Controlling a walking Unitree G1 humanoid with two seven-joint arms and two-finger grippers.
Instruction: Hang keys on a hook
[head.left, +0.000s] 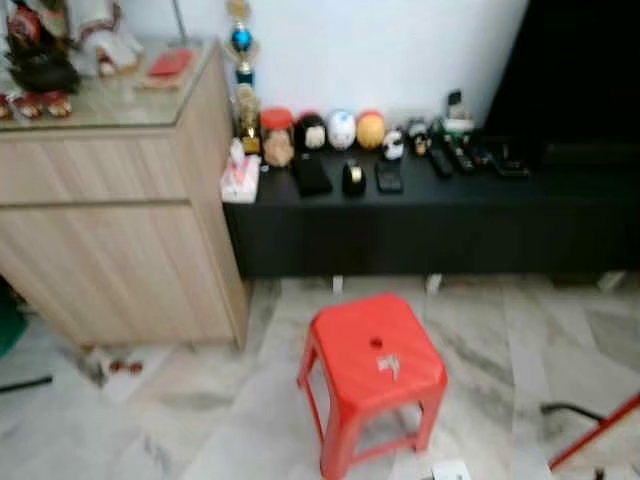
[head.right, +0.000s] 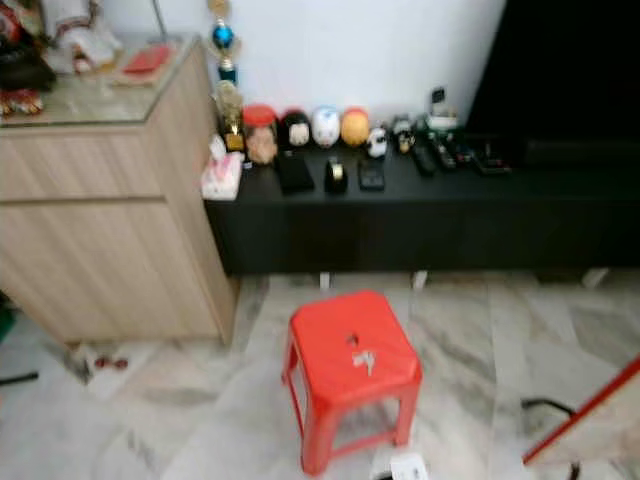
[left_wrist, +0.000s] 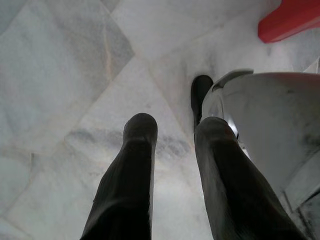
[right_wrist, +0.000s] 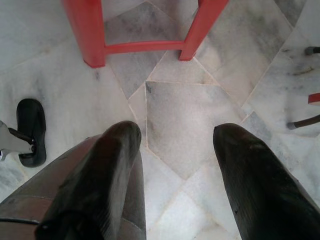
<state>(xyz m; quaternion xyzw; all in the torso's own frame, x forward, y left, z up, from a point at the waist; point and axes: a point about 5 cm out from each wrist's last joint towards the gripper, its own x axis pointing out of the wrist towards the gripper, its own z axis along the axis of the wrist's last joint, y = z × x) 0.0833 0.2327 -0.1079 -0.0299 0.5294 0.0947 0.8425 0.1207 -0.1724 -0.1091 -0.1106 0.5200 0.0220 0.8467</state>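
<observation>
A small bunch of silvery keys (head.left: 388, 365) lies on the seat of a red plastic stool (head.left: 345, 345), which stands on the marble floor ahead of me; the keys (head.right: 362, 360) sit just on the near side of the seat's centre hole. My left gripper (left_wrist: 176, 127) hangs low over the floor tiles, open with nothing between its fingers, and a corner of the stool (left_wrist: 287, 20) is just past it. My right gripper (right_wrist: 177, 135) is open wide above the floor, with the stool's red legs (right_wrist: 87, 35) a short way beyond its fingertips.
A light wooden cabinet (head.left: 110, 240) stands at the left. A low black bench (head.left: 420, 225) along the white wall carries several small figurines and remotes. A red bar (head.left: 595, 430) slants in at the lower right. Marble floor (head.left: 200, 400) surrounds the stool.
</observation>
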